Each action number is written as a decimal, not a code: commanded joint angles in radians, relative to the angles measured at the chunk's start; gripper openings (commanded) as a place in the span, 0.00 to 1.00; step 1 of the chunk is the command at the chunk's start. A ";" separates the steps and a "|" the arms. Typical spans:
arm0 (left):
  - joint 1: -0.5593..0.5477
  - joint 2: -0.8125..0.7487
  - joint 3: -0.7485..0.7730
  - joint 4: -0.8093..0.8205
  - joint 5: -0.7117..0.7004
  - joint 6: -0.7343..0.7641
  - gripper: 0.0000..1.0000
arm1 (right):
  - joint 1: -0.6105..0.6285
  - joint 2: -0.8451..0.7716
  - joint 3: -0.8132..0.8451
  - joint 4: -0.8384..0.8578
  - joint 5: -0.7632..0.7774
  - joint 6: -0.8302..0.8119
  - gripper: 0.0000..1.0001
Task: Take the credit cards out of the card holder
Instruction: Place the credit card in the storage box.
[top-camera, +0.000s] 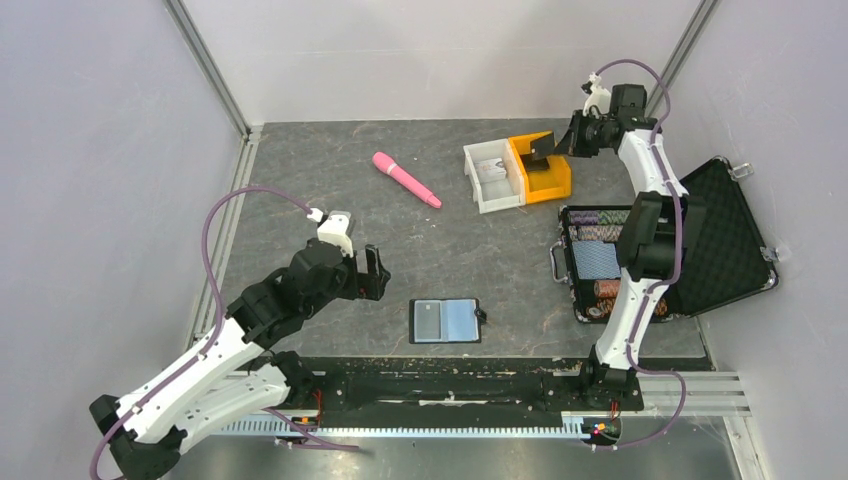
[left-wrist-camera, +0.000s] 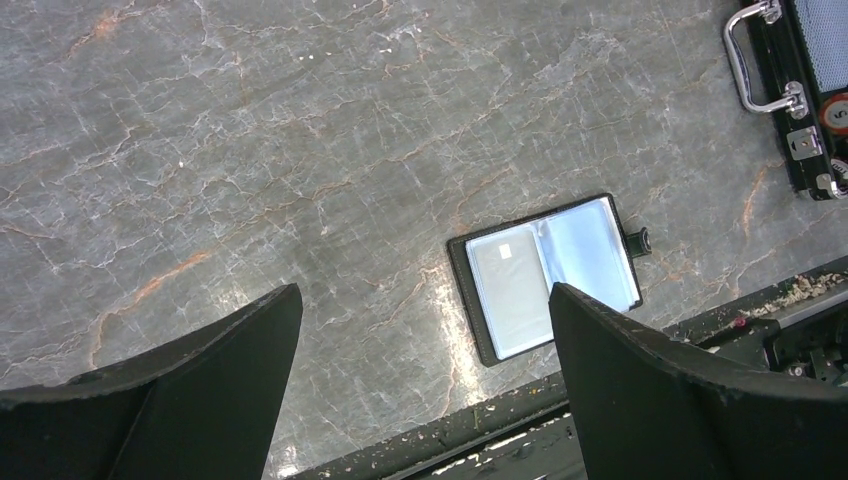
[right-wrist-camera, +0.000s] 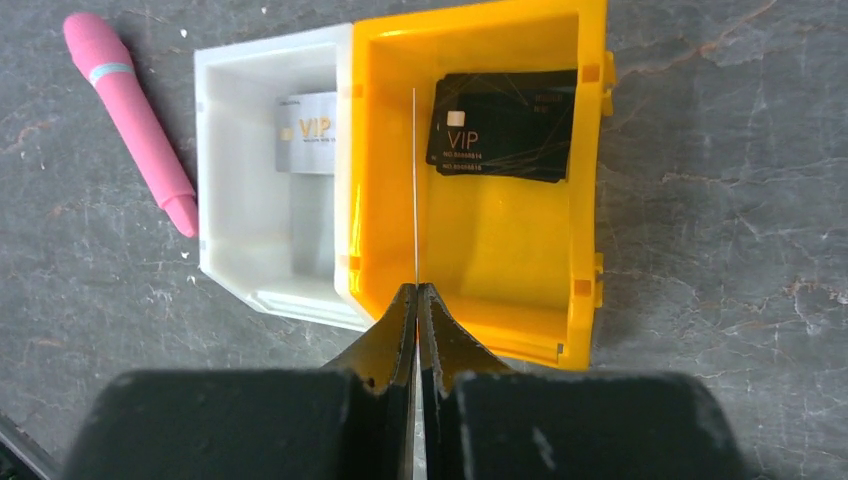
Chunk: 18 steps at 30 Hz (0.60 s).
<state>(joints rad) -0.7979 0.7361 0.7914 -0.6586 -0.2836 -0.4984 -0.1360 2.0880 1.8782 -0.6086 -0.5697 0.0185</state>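
The card holder (top-camera: 445, 320) lies open and flat near the table's front edge, and its bluish-grey panels show in the left wrist view (left-wrist-camera: 545, 280). A grey card (left-wrist-camera: 508, 290) sits in its left panel. My left gripper (top-camera: 372, 272) is open and empty, above the table to the left of the holder (left-wrist-camera: 425, 295). My right gripper (top-camera: 548, 148) is shut on a card, seen edge-on as a thin line (right-wrist-camera: 414, 180), and holds it over the yellow bin (right-wrist-camera: 480, 250). Black VIP cards (right-wrist-camera: 503, 125) lie in that bin. A silver VIP card (right-wrist-camera: 310, 130) lies in the white bin (right-wrist-camera: 250, 230).
A pink wand (top-camera: 406, 179) lies left of the bins. An open black briefcase (top-camera: 720, 235) with poker chips (top-camera: 598, 232) stands at the right, and its metal handle (left-wrist-camera: 760, 60) faces the holder. Walls close in both sides.
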 joint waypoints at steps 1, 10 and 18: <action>0.002 -0.016 0.023 0.000 -0.019 0.044 1.00 | -0.001 0.035 0.038 -0.022 0.006 -0.032 0.00; 0.002 0.016 0.026 -0.001 -0.005 0.040 1.00 | 0.004 0.099 0.011 0.053 -0.023 -0.020 0.00; 0.001 0.013 0.021 -0.004 -0.018 0.036 1.00 | 0.018 0.159 0.025 0.106 -0.040 0.027 0.00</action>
<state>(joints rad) -0.7979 0.7528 0.7910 -0.6598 -0.2836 -0.4980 -0.1261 2.2173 1.8809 -0.5526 -0.5846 0.0250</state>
